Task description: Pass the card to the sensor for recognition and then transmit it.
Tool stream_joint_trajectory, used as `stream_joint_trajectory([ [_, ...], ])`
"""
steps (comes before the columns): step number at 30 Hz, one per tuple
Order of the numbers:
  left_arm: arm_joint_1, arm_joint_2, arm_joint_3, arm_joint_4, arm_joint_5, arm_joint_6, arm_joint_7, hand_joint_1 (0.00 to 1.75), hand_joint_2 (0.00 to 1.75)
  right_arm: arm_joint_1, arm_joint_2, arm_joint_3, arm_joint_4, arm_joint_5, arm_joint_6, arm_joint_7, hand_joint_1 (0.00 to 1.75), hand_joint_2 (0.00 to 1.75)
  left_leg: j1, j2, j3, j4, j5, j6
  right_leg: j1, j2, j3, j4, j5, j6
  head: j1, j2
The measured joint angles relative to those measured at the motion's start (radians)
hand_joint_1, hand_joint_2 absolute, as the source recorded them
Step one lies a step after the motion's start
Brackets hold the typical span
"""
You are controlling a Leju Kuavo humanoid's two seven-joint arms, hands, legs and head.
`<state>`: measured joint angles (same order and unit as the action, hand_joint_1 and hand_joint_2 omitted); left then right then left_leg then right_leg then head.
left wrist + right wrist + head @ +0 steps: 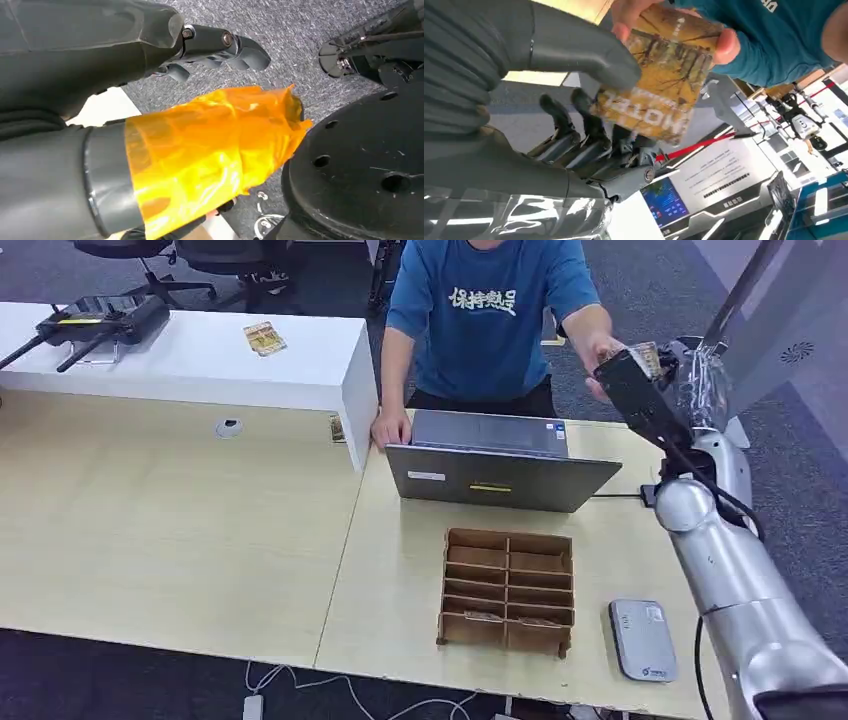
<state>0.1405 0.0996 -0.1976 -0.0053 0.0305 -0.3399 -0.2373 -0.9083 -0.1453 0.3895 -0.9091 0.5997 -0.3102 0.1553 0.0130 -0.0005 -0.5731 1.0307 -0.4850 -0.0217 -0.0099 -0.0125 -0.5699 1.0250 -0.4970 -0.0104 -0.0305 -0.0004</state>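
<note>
My right hand (640, 390) is raised at the far right, above the table's back corner, with a yellow-brown picture card (647, 358) at its tip. In the right wrist view the thumb lies on one end of the card (659, 80) and the dark fingers (574, 120) sit behind it. A person's hand (674, 25) pinches the card's other end. The grey card sensor (642, 638) lies flat near the table's front right edge. My left hand (165, 150) hangs over grey carpet, thumb wrapped in orange tape, holding nothing.
A person in a blue shirt (490, 320) stands behind an open laptop (500, 475). A brown cardboard divider box (508, 590) sits in front of it. Another card (264, 337) lies on the white desk (200, 360) at the back left.
</note>
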Motion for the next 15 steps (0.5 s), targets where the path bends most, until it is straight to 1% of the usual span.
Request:
stream_joint_trajectory([
  [15, 0.001, -0.002, 0.01, 0.0, -0.01, 0.013, 0.004, 0.0, 0.0, 0.018, 0.0, -0.011, 0.0, 0.032, -0.028, -0.016, 0.0, 1.75, 0.0, 0.001, 0.0, 0.0, 0.0, 0.0, 0.0, 0.001, 0.0, 0.0, 0.0, 0.0, 0.0, 0.0],
])
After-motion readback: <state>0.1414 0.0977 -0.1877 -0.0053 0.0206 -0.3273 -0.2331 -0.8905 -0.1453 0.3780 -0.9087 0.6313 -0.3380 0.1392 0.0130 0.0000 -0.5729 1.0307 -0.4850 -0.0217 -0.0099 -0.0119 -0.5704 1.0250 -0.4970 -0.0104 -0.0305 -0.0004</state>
